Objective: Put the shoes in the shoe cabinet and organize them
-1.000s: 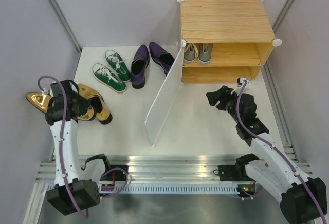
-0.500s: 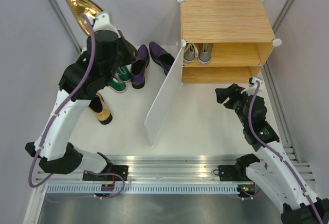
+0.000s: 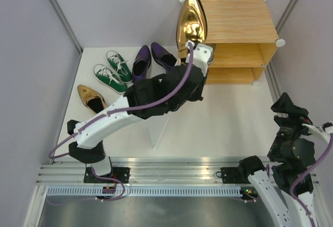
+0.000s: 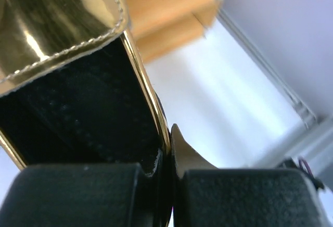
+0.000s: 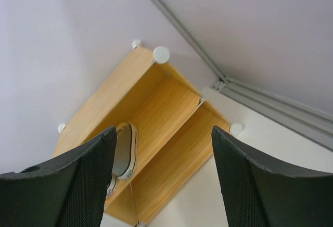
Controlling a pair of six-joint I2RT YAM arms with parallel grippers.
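My left gripper (image 3: pixel 196 46) is shut on the heel rim of a gold pointed shoe (image 3: pixel 191 21) and holds it up, toe away from me, at the upper left front of the shoe cabinet (image 3: pixel 234 21). In the left wrist view the jaws (image 4: pixel 169 167) pinch the gold shoe's (image 4: pixel 52 24) rim. The other gold shoe (image 3: pixel 92 98) lies on the table at the left. Green sneakers (image 3: pixel 112 71) and purple dress shoes (image 3: pixel 141 60) sit at the back left. A grey sneaker (image 5: pixel 125 149) stands on a shelf of the cabinet (image 5: pixel 171 107). My right gripper (image 3: pixel 287 104) is open and empty, at the right, well in front of the cabinet.
The white door panel (image 3: pixel 156 130) stands open in front of the cabinet, mostly hidden behind my left arm. Grey walls close in the table on the left, back and right. A metal rail (image 3: pixel 171 167) runs along the near edge.
My left arm lifted the gold shoe from the table's left side and swung it up and across to the cabinet. My right arm moved up and out to the right and its jaws opened wider.
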